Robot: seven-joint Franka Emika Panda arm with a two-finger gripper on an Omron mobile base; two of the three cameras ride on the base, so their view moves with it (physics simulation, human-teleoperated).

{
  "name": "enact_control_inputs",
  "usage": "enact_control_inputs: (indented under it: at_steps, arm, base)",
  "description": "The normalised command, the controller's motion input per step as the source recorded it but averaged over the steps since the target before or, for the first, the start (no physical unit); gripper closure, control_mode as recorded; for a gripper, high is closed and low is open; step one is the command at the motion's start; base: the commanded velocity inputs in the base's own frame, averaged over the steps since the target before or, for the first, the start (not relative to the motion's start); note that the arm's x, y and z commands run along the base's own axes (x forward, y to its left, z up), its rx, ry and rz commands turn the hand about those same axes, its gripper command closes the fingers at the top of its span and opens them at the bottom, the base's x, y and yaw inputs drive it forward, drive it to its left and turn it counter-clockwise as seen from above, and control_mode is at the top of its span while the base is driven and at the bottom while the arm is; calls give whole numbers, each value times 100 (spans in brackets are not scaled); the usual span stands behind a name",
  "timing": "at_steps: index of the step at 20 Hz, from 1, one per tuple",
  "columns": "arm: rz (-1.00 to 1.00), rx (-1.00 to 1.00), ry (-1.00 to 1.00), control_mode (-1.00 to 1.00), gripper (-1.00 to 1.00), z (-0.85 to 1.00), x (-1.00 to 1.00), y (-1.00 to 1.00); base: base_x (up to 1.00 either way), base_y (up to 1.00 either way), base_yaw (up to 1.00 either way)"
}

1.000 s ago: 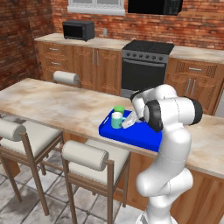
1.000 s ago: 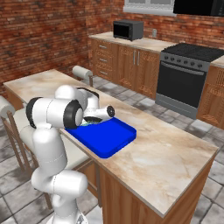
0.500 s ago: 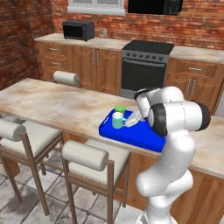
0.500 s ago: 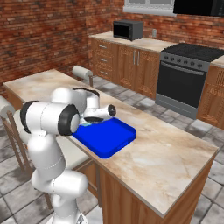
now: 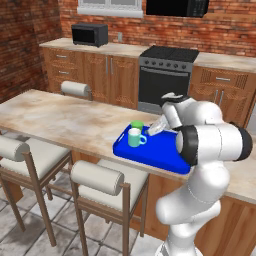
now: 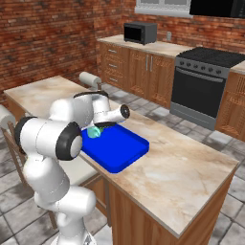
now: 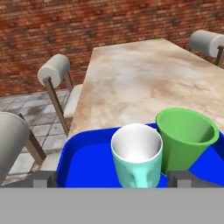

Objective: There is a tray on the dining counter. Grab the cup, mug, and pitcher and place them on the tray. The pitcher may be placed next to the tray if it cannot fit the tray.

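Your gripper [image 7: 112, 178] stands wide apart and holds nothing, its tips flanking the mug [image 7: 137, 156] without touching it. You see the mug upright on the tray [image 7: 83, 159], at its end, with the cup [image 7: 186, 135] just beside it, also on the tray. Beyond them stretches the dining counter [image 7: 140, 83], then a brick wall.

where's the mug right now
The mug stands upright on the tray, at its left end in the left base view, right beside the green cup. In the hand view it is directly ahead of the open gripper.
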Motion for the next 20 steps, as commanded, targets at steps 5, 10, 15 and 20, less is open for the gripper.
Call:
enact_control_inputs:
  at_steps: [5,10,15,20]
  arm:
    - [-10,0,5,-100,-100,60,-33,-13]
    - [-17,-1,8,-100,-100,63,-38,-1]
    - [-25,-2,11,-100,-100,66,-37,0]
    - [-29,-3,10,-100,-100,66,-35,0]
  base:
    - [0,0,0]
    - [0,0,0]
    - [0,0,0]
    - [0,0,0]
